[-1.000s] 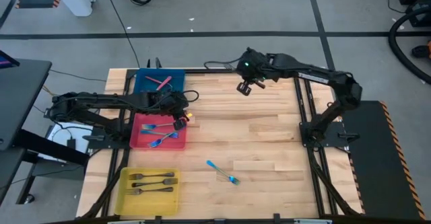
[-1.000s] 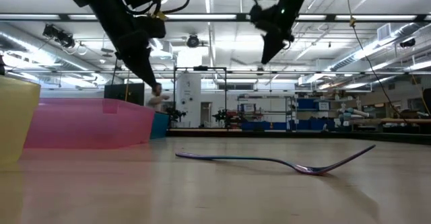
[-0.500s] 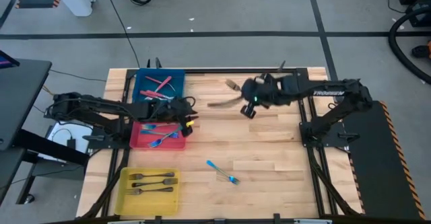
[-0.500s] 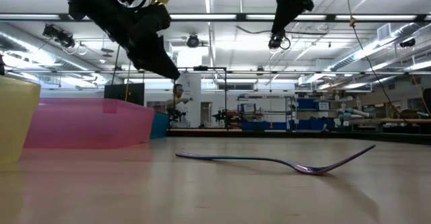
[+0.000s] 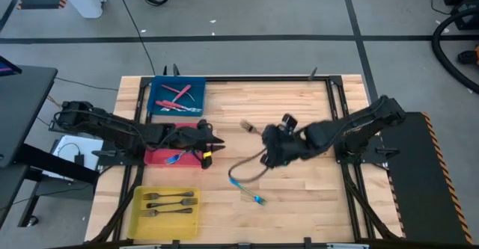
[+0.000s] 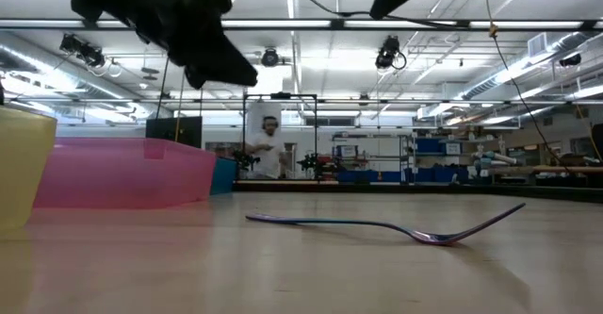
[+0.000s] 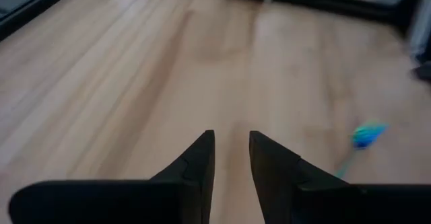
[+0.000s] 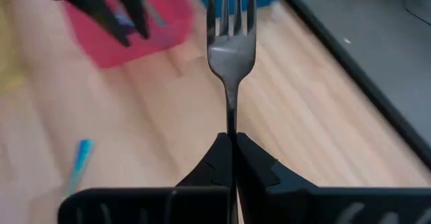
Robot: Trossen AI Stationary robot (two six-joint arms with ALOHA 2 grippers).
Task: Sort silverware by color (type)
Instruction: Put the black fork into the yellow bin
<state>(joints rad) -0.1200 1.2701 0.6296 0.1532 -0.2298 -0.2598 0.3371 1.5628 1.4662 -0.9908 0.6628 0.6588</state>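
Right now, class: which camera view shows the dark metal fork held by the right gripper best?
The right wrist view: the dark metal fork stands sharp, clamped in the right gripper. The high view shows only a motion-blurred streak there; the low and left wrist views miss it.

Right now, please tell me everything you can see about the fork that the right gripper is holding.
The dark metal fork is all metal, grey and shiny, with a slim handle and no coloured part. The right gripper is shut on its handle, so the tines point straight out beyond the fingertips. It is in the air above the middle of the wooden table, touching nothing but the fingers. In the high view it shows only as a blur.
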